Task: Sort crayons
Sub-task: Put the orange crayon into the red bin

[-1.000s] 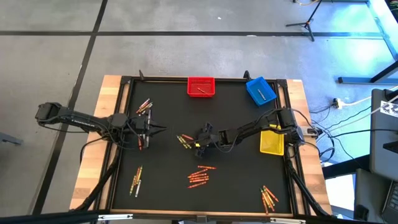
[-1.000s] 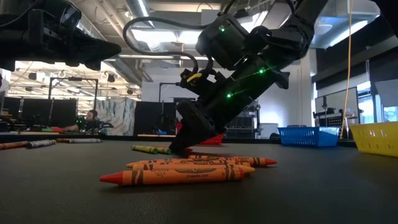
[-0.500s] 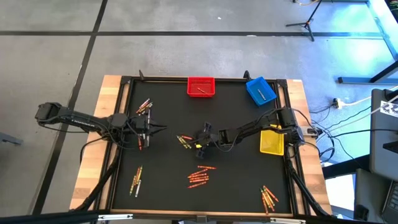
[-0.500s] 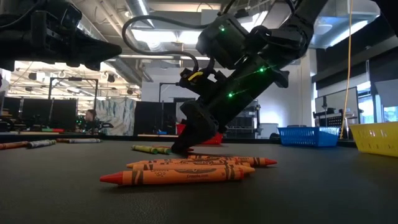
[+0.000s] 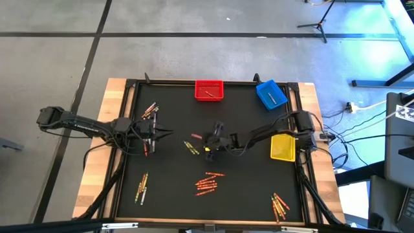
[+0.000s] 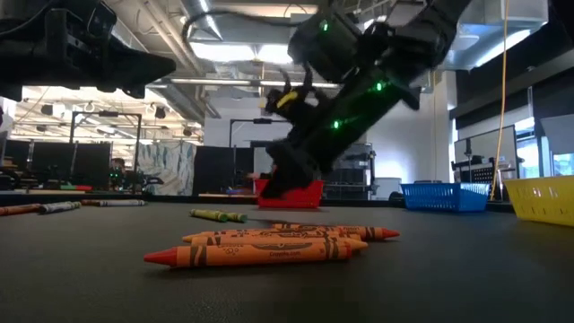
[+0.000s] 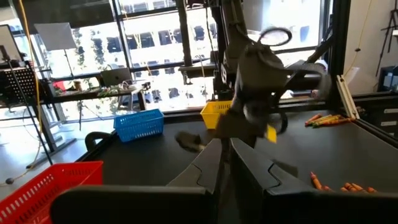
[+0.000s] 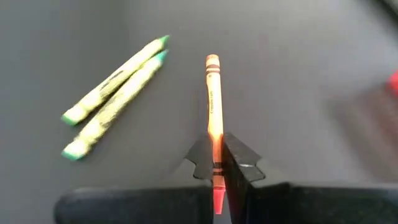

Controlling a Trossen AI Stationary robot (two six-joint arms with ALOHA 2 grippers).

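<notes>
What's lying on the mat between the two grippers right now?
In the high view, a pair of yellow-green crayons lies between the left gripper and the right gripper.

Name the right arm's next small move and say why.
Probably carry toward the red bin. The right gripper is shut on a red-orange crayon and raised off the mat, above the two yellow-green crayons; that bin seems the closest colour match. The left gripper waits at the table's left.
</notes>
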